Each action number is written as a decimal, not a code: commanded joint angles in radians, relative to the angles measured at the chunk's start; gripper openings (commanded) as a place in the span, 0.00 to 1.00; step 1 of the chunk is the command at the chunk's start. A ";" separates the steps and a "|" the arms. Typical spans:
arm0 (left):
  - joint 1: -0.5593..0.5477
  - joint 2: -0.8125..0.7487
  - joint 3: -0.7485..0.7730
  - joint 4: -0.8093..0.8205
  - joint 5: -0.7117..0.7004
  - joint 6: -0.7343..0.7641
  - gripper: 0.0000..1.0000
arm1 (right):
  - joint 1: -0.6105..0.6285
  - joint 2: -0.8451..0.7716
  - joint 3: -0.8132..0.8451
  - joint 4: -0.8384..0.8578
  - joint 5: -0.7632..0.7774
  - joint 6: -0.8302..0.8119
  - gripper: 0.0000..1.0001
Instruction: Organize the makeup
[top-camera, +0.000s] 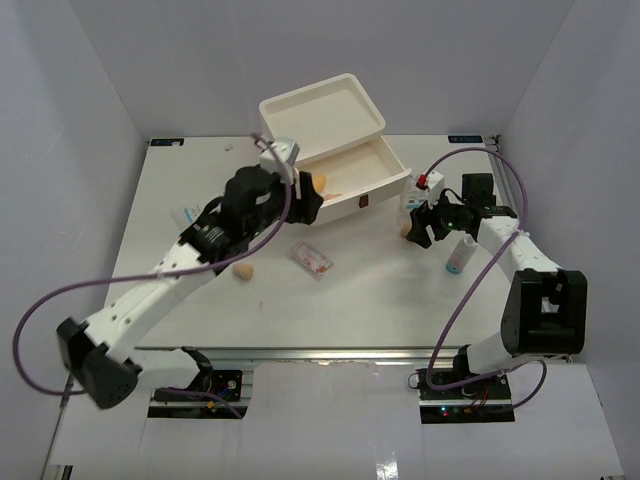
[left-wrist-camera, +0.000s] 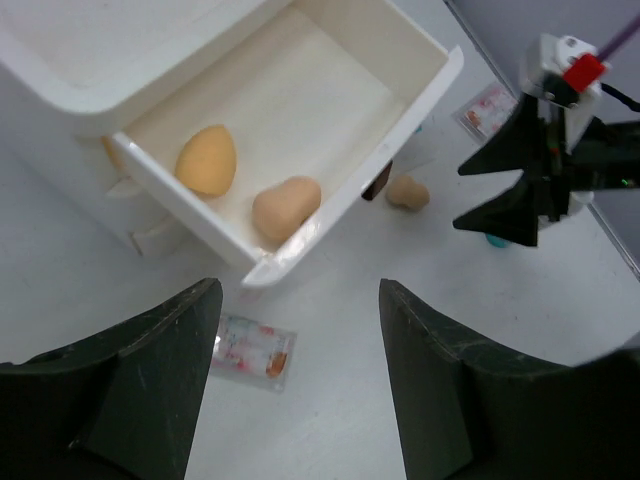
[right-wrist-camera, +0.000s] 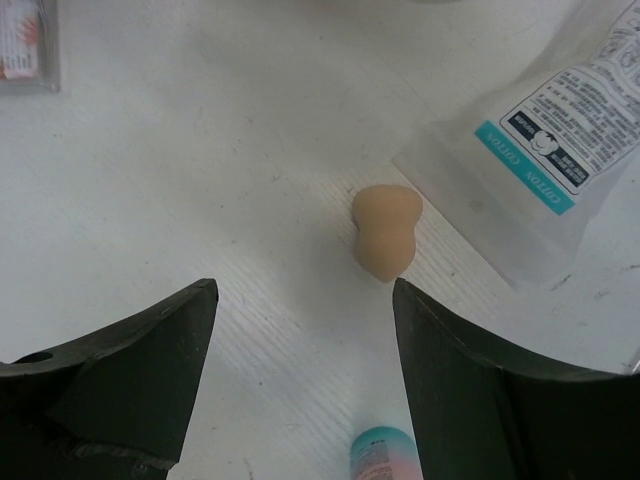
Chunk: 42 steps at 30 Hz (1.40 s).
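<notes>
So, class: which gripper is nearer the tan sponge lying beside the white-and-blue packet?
Right. The right gripper hangs open just above the sponge, which lies slightly ahead of it beside the packet. The left gripper is farther, at the front of the open drawer.

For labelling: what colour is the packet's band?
Teal, on the white packet; clearest in right wrist view.

Ahead of the black right pincer, a tan waisted foam sponge; beside it, a clear plastic packet printed white, teal-striped, black-lettered.
</notes>
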 joint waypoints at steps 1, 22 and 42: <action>0.016 -0.245 -0.257 0.031 -0.013 -0.027 0.76 | 0.013 0.088 0.030 0.015 0.024 -0.092 0.74; 0.018 -0.524 -0.481 -0.030 -0.106 -0.073 0.76 | 0.040 0.261 0.024 0.225 0.155 0.008 0.56; 0.018 -0.401 -0.470 -0.062 -0.102 -0.093 0.76 | 0.033 -0.096 -0.028 -0.006 -0.082 -0.122 0.21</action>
